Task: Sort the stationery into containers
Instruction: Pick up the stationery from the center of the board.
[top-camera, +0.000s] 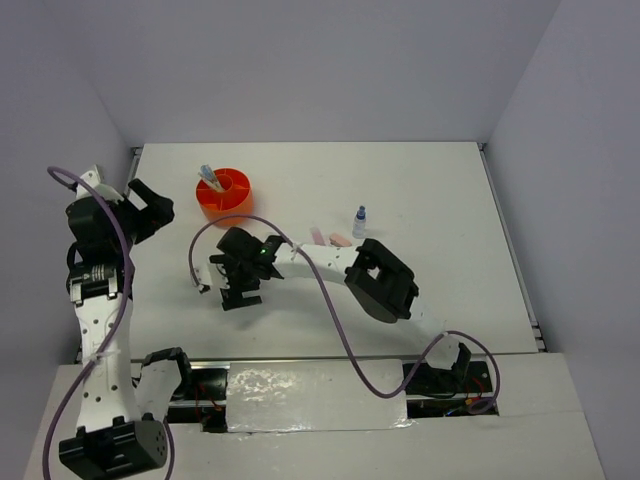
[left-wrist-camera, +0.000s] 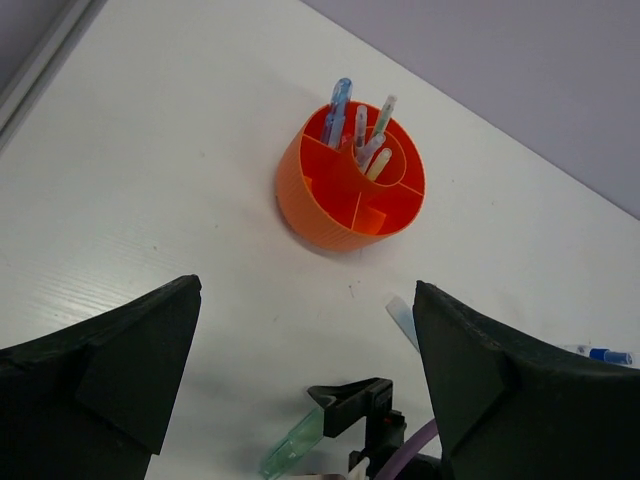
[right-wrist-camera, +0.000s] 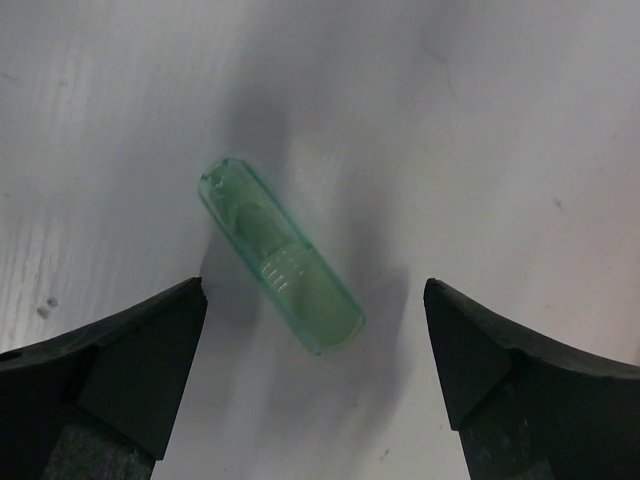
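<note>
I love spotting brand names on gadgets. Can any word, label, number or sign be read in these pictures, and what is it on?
No text can be read in any view.
On the green marker piece: raised ridges at its middle, too blurred to read as letters.
On the bottle: too small to tell whether there is a label.
On the organizer and the pens in it: no print visible.

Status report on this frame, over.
Left gripper open, empty. Right gripper open over green marker piece. Orange organizer holds pens. Nothing blocking.
</note>
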